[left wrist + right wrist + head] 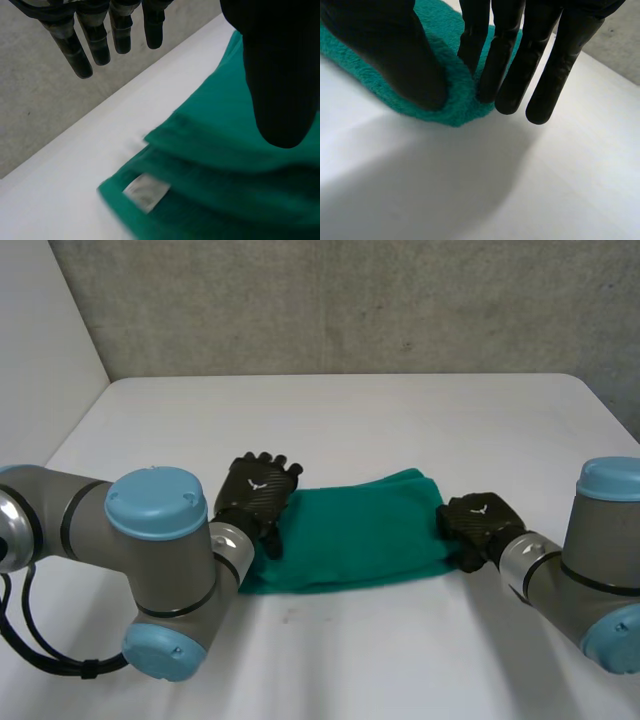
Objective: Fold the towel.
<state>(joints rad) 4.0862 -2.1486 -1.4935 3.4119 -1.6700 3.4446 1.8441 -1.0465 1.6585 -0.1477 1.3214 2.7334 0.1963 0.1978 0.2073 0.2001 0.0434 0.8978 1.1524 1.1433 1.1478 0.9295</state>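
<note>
White table (340, 410), folded green towel (350, 535) lying flat on it, white label (145, 192) at one corner

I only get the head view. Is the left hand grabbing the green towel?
Observer: No. In the left wrist view, the left hand has its fingers straight and clear of the towel.
Operator: What about the other hand?
Observer: The right wrist view shows the right hand pinching the towel's rounded end between its thumb and straight fingers.
Operator: Does the towel have a tag?
Observer: Yes, a small white label lies at the towel's corner by the left hand.
</note>
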